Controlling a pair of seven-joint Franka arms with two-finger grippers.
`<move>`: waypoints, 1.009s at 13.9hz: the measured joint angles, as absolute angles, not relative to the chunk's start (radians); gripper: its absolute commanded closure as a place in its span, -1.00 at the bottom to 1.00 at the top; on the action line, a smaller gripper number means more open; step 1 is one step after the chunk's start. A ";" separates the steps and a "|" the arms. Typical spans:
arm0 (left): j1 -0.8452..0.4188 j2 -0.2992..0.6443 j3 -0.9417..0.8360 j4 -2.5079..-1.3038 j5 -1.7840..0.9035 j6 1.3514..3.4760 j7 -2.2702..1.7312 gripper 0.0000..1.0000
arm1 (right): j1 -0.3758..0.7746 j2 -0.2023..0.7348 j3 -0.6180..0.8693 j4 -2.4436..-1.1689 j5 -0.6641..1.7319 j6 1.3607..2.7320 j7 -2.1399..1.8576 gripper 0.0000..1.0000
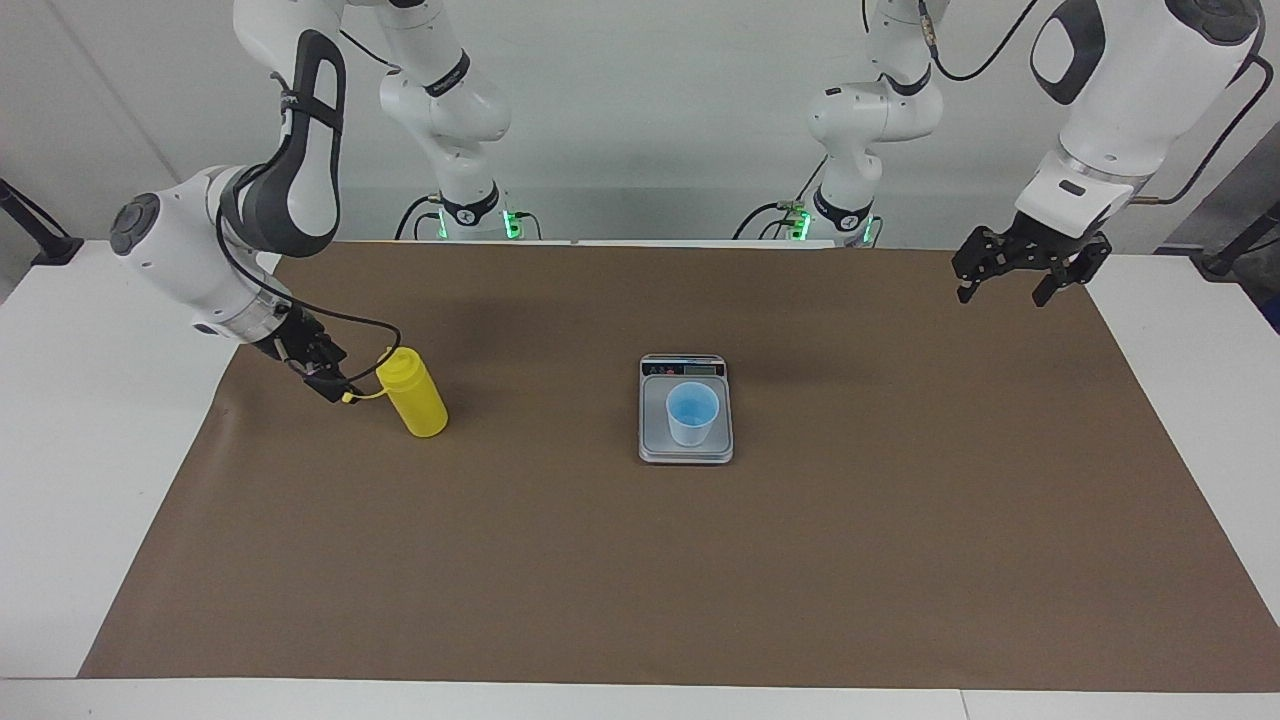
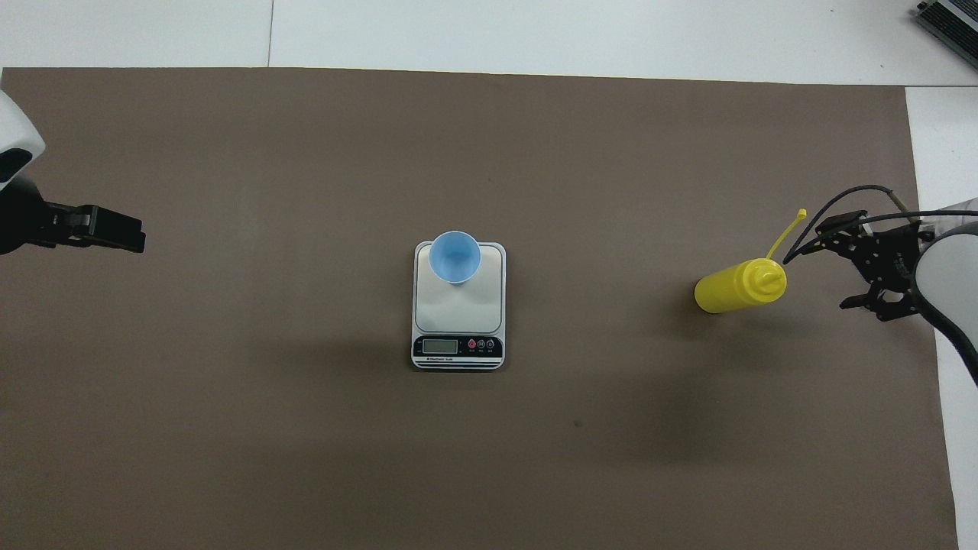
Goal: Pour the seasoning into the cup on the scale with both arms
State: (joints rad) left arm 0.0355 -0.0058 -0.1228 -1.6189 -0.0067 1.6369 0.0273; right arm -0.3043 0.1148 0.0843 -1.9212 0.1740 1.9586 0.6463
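bottle [image 1: 413,394] upright, light, squishy plastic, grab mid-body; right hand [image 1: 322,372] spread beside it, left hand [image 1: 1015,270] spread, waiting

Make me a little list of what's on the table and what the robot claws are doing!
bottle: yellow squeeze bottle stands upright on the brown mat toward the right arm's end, cap dangling on its tether
cup: pale blue cup upright on the scale
scale: silver scale mid-mat, display edge nearest the robots
right claw: open, beside the bottle's top, holding nothing
left claw: open, waiting in the air over the mat's edge at the left arm's end
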 measured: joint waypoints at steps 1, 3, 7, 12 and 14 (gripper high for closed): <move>0.035 -0.006 -0.123 -1.619 -0.007 1.637 0.027 -1.00 | -0.299 0.095 0.087 -1.917 0.165 1.957 0.631 -1.00; 0.035 -0.006 -0.123 -1.619 -0.007 1.637 0.027 -1.00 | -0.281 0.044 0.089 -1.914 0.163 1.949 0.582 -1.00; 0.035 -0.006 -0.123 -1.619 -0.007 1.637 0.027 -1.00 | -0.205 -0.028 0.094 -1.915 0.162 1.905 0.520 -1.00; 0.035 -0.006 -0.123 -1.619 -0.007 1.637 0.027 -1.00 | -0.096 -0.034 0.097 -1.916 0.096 1.865 0.356 -1.00; 0.035 -0.006 -0.123 -1.619 -0.007 1.637 0.027 -1.00 | -0.029 -0.041 0.099 -1.916 0.048 1.843 0.330 -1.00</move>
